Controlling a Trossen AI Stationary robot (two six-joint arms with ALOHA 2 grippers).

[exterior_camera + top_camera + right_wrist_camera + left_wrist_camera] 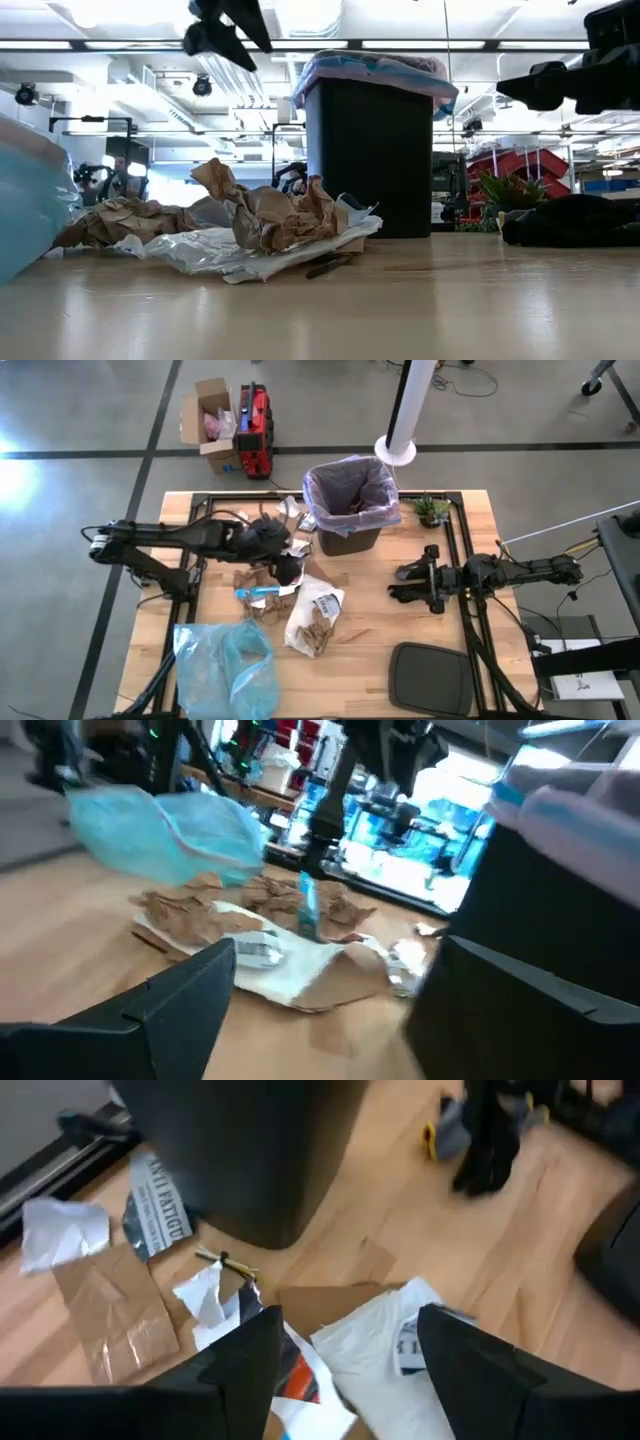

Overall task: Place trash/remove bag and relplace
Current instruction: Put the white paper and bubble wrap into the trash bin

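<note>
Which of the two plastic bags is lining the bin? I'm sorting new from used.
The lavender-pink bag, folded over the rim of the black bin. The light-blue bag lies crumpled on the table's near-left corner.

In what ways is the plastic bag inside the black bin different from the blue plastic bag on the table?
The lavender-pink bag lines the black bin, stretched open over its rim; the light-blue bag lies crumpled on the wooden table near its front left corner. The first is pale lavender-pink, the second light blue. Both are thin, translucent plastic.
</note>
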